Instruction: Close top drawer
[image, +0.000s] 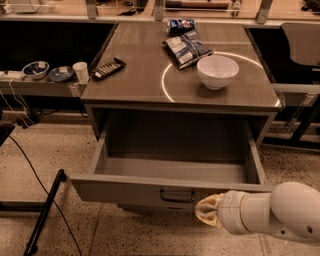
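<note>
The top drawer (130, 192) of the grey cabinet stands pulled far out, and its deep grey box shows nothing inside. Its flat front faces me with a small dark pull handle (177, 195) at the centre. My gripper (206, 210) reaches in from the lower right on a white arm. It sits just right of and slightly below the handle, close to the drawer front. The lower drawer fronts are hidden behind the open drawer.
On the cabinet top are a white bowl (217, 71), a chip bag (186, 48), a blue can (180, 24) and a dark bar (106, 69). A side shelf at left holds two bowls (35, 69) and a cup (80, 71). A black stand leg (42, 214) crosses the floor at lower left.
</note>
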